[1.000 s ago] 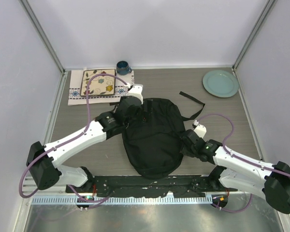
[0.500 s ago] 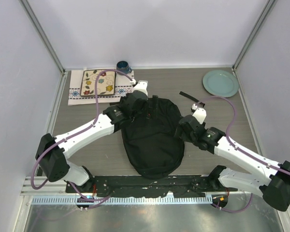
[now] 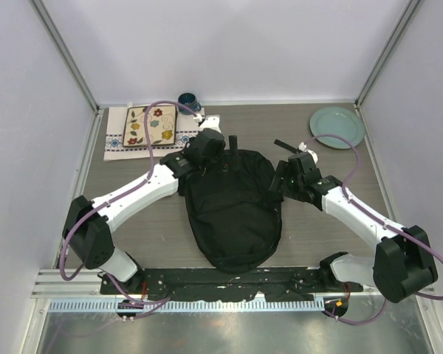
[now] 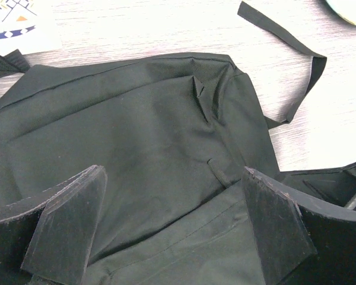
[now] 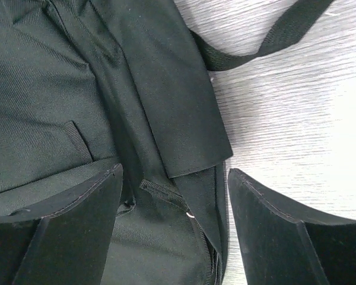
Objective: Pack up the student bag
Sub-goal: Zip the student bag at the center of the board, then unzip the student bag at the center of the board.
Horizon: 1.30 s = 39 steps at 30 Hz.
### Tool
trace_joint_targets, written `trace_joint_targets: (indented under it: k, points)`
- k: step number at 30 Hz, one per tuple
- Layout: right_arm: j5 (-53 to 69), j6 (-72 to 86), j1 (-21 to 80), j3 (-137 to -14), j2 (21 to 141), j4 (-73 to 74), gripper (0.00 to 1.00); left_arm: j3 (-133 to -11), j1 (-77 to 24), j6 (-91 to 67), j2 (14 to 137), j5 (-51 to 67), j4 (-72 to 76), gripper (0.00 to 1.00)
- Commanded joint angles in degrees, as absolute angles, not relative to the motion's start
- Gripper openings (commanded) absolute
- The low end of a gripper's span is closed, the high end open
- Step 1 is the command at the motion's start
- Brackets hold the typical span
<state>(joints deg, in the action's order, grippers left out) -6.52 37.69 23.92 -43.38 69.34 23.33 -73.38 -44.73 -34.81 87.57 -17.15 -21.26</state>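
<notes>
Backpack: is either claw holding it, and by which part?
Nothing is held: the left claw and right claw both stand open over the backpack.

Grey wood-grain table (image 3: 340, 214) filled the mid frame in the top view, w/ pale walls behind & at both sides. Upper left: a white cloth mat (image 3: 117, 136) w/ patterned blue border lay flat, and a cream flat rectangular item w/ floral print (image 3: 159, 131) sat on it. Dark blue cup (image 3: 187, 101) stood upright just beyond the mat's far right corner, near the back wall. Upper right: a pale green plate (image 3: 337, 127) lay flat on the table, well apart from the mat. Left wrist view caught the mat's corner at top left (image 4: 18, 21) & the plate's edge at top right (image 4: 350, 7).
</notes>
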Motion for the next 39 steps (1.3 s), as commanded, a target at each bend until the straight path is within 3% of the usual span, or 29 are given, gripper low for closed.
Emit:
trace_joint_targets:
  k: [1,29,32,33,39]
  points:
    - [-0.27,35.33,22.5,-45.27,70.92,18.11,0.77,-77.08,-44.39,-36.91,89.03,-16.79,-21.8,0.99]
    - [10.46,33.84,17.75,-42.89,71.19,13.54,0.74,-88.77,-43.51,-38.85,101.51,-17.23,-29.97,1.0]
    - [10.55,34.71,17.75,-41.93,70.58,13.1,0.73,-90.52,-43.51,-38.76,102.91,-13.82,-29.53,0.95]
    - [10.11,34.8,17.75,-41.49,70.4,13.01,0.72,-90.88,-43.77,-38.85,104.05,-12.67,-29.71,0.89]
    - [0.45,38.23,17.67,-38.5,65.84,15.64,0.71,-91.06,-46.05,-41.12,107.22,-10.28,-29.53,0.86]
